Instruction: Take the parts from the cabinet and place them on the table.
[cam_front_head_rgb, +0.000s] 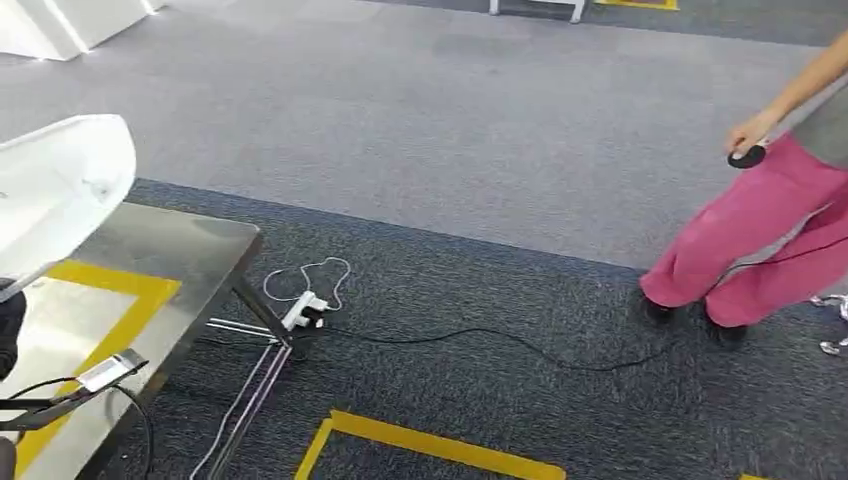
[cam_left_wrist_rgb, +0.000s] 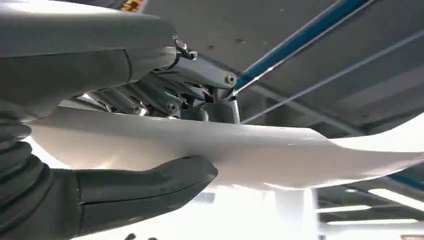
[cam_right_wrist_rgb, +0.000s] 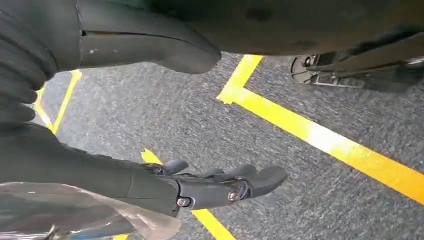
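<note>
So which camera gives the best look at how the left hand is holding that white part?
The left wrist view: the left hand grips the white part, thumb on one face, fingers on the other. The head view shows the part over the table. The right wrist view faces the floor.

— What's the part look like on my feed?

— It's a white, glossy, thin curved panel (cam_left_wrist_rgb: 280, 155). My left wrist view shows the left hand (cam_left_wrist_rgb: 150, 130) holding it, thumb under one face, darker fingers on the other.

— And from the head view?

— I see the white panel (cam_front_head_rgb: 60, 185) at the left edge, raised and tilted above the steel table (cam_front_head_rgb: 190, 250), its rounded end pointing toward the carpet. I can't tell if it touches the tabletop.
</note>
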